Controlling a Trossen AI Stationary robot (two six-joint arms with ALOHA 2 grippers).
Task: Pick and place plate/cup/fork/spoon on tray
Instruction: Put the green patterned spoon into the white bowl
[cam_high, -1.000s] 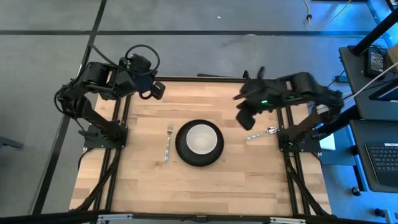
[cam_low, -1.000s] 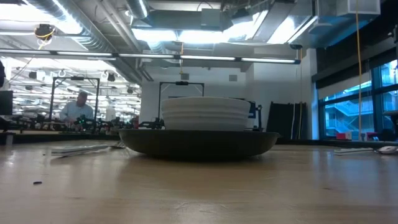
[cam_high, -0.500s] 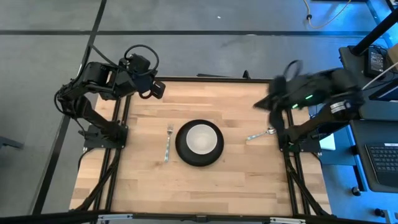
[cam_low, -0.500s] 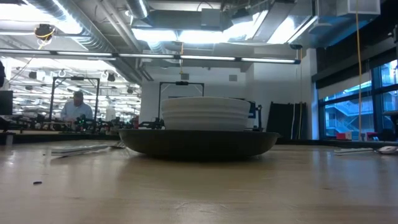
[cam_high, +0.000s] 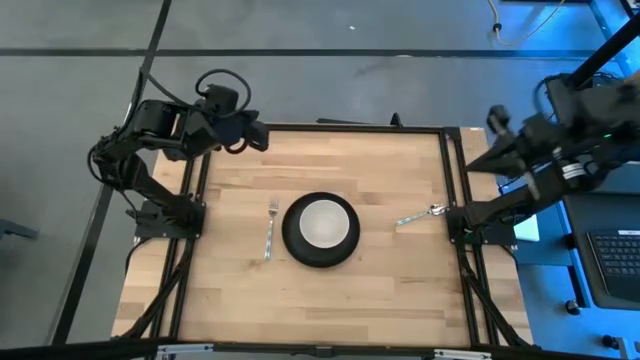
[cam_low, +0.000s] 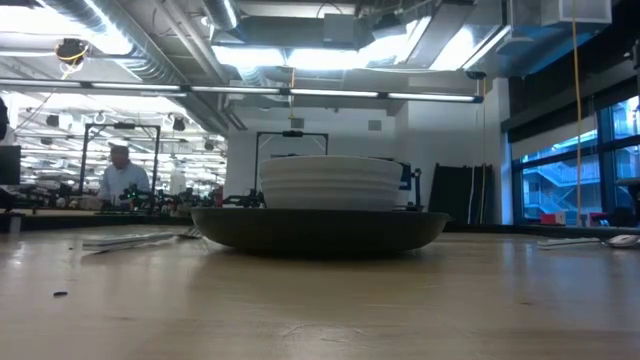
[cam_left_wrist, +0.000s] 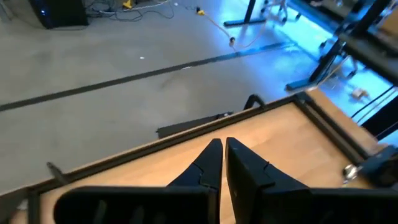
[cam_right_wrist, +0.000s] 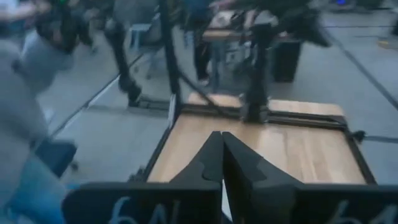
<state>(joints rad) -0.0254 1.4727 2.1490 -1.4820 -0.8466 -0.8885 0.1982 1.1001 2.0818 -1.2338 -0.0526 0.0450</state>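
The black plate (cam_high: 321, 247) lies at the middle of the wooden table, and the white cup (cam_high: 322, 222) stands in it; both also show in the low view, the plate (cam_low: 320, 228) under the cup (cam_low: 330, 182). The fork (cam_high: 270, 228) lies flat on the table left of the plate. The spoon (cam_high: 420, 214) lies flat right of it, near the right edge. My left gripper (cam_high: 256, 137) is shut and empty above the far-left corner (cam_left_wrist: 222, 149). My right gripper (cam_high: 496, 120) is shut and empty, out past the table's right edge (cam_right_wrist: 222, 142).
Black frame rails (cam_high: 452, 180) run along the table's left and right sides, beside the arm bases. A desk with a laptop (cam_high: 610, 260) stands right of the table. A person (cam_low: 118, 172) shows far off in the room behind.
My right gripper has swung away from above the spoon toward the table's right edge, and now stands beyond that edge near the far corner. The plate, cup, fork and spoon have stayed where they were.
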